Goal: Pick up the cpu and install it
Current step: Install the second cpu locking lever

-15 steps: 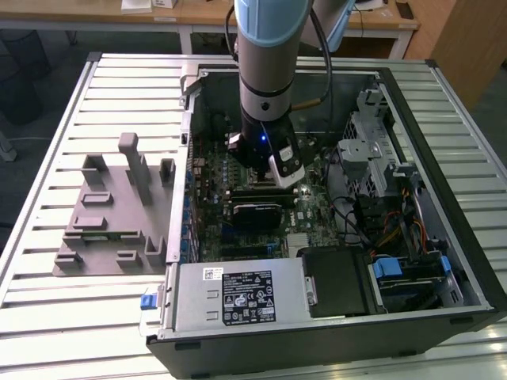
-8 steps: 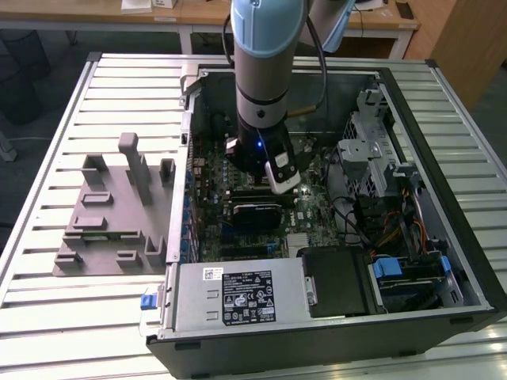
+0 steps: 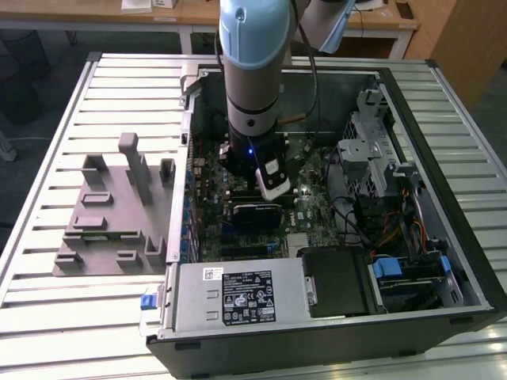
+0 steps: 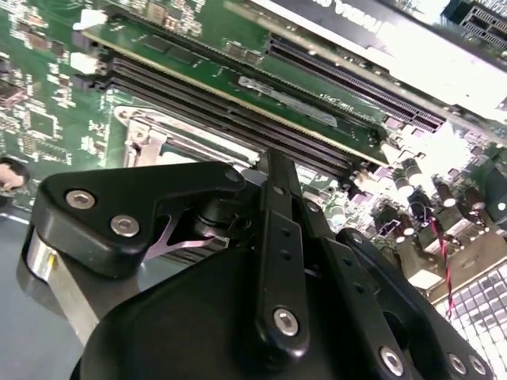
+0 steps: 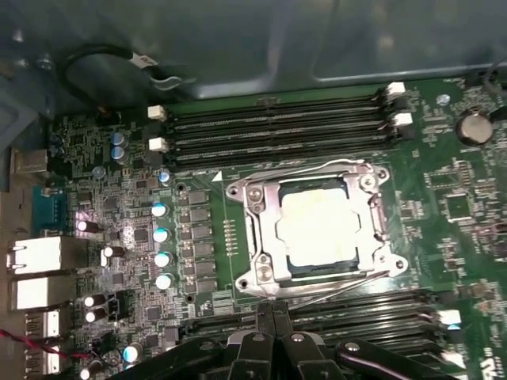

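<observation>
— What's behind the bench?
— Pale wooden desks [image 3: 158,14] along the far edge, dark grey floor [image 3: 36,87] beneath.
— And the bench?
— Ribbed silver metal tabletop [image 3: 55,317], evenly lit.

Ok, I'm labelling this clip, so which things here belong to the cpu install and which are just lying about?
Job: cpu, lying in the socket frame; gripper, close by it.
Lying about: grey slotted tray; memory slots; power supply box.

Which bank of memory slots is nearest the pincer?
The bank directly beside the pincer, on the socket's near side; the other bank lies beyond the seated cpu.
</observation>
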You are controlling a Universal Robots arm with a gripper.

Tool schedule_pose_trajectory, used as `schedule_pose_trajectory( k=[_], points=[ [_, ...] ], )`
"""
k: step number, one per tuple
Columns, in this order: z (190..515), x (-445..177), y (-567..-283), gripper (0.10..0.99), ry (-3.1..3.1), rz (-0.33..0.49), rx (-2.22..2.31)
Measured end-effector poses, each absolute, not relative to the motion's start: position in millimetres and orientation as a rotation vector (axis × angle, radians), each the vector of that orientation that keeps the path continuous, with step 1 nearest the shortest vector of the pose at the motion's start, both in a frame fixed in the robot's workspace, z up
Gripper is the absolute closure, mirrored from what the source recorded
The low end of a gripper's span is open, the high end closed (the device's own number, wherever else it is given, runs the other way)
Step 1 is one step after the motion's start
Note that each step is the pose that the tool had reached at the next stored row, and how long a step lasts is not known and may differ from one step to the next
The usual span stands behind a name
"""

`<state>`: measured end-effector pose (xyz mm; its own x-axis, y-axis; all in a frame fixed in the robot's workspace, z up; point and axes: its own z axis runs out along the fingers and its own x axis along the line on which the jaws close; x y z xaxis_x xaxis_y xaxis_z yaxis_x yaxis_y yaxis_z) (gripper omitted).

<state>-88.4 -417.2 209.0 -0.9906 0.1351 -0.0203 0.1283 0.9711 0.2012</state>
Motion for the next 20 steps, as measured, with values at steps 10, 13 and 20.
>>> schedule_pose_trajectory(
  k=[10, 13, 20],
  points=[
    [200.4, -93.4, -417.2, 0.98, 3.081, 0.378, 0.207],
    [198.0, -94.7, -417.3, 0.98, 3.079, 0.397, 0.208],
    [193.0, -96.8, -417.3, 0.98, 3.075, 0.442, 0.209]
  ],
)
